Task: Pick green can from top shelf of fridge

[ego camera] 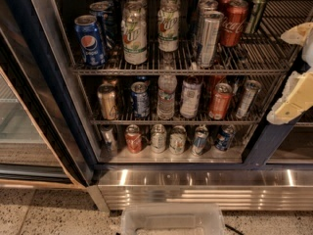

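The green can [256, 11] is slim, dark green and silver-topped. It stands upright at the back right of the top shelf [161, 68], a wire rack, just right of a red Coca-Cola can [234, 22]. My gripper [297, 66] is at the right edge of the view, in front of the fridge [46, 77] and to the right of and lower than the green can. Its two pale fingers [292, 99] are spread apart with nothing between them. It touches no can.
The top shelf also holds a Pepsi can [90, 40], pale whitish cans [134, 37] and a tall silver can [209, 32]. Two lower racks hold cans and bottles. A ribbed steel base panel [195, 192] sits below. A clear plastic bin [171, 222] is on the floor.
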{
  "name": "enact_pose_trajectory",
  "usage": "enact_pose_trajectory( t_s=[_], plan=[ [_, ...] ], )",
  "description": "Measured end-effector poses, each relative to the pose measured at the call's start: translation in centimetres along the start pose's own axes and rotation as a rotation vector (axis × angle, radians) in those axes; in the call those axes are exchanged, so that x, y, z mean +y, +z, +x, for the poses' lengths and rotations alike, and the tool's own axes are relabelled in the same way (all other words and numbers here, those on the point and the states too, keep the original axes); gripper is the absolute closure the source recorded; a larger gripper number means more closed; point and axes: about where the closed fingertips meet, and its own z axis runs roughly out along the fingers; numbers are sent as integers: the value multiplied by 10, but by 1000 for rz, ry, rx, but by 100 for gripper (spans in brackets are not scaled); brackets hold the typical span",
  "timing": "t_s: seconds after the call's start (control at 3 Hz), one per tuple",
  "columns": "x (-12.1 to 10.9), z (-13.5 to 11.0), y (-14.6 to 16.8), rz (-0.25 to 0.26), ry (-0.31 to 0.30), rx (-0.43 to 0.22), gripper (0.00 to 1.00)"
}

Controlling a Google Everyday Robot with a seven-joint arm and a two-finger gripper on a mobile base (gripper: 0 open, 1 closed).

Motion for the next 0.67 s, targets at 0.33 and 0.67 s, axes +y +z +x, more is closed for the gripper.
enact_pose_trajectory(
  t_s=[0.33,0.67],
  plan=[
    [6,7,15,-2,48,-20,0],
    [9,12,27,41,112,-88,0]
  ],
)
